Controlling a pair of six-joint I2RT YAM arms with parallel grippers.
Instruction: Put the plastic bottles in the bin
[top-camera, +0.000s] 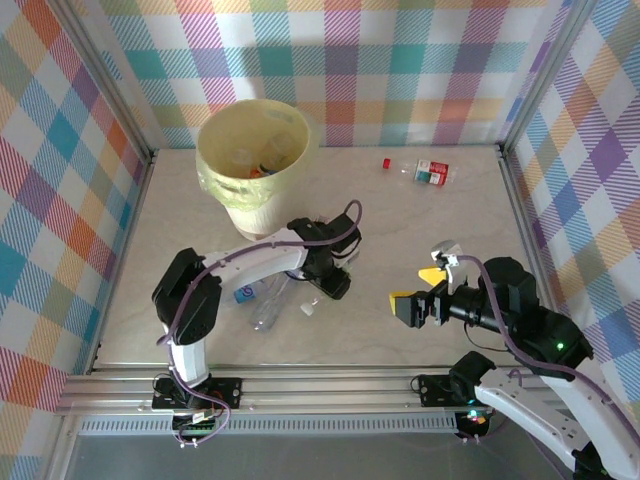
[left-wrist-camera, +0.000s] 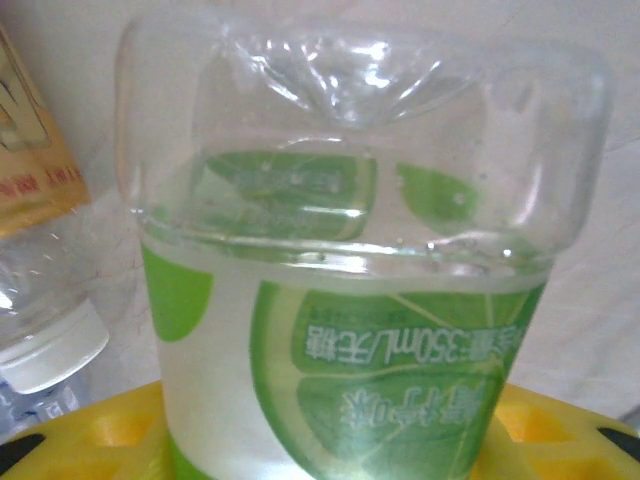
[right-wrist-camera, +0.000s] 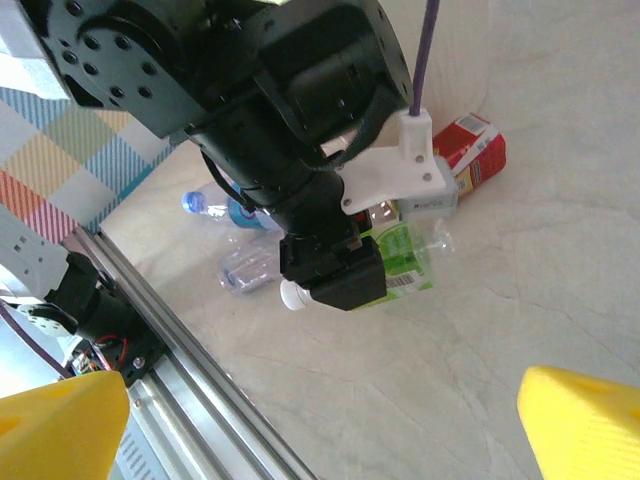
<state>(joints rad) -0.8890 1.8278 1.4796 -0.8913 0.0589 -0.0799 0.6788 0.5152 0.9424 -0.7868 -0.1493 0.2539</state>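
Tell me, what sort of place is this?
Probably a robot test booth: two robot arms bolted to a metal rail at a pale stone-look table, pastel checked cloth walls around it, and a pale-yellow round plastic bin for the small plastic bottles lying about.

Glossy clear plastic bottle (left-wrist-camera: 360, 250), smooth matt tabletop (top-camera: 400, 230), perhaps laminate

— Where can the right gripper (top-camera: 420, 290) pass?

— I see bare table (top-camera: 400, 220) from it up to the far bottle (top-camera: 432, 172) by the back wall.

— And toward the bin (top-camera: 245, 200)?

— Blocked. My left arm (top-camera: 250, 262) lies across that path, with the left gripper (top-camera: 328, 280) closed on a green-label bottle (right-wrist-camera: 408, 262). Two clear bottles (top-camera: 268, 305) lie under the arm. A red-label bottle (right-wrist-camera: 478, 150) sits at the bin's foot.
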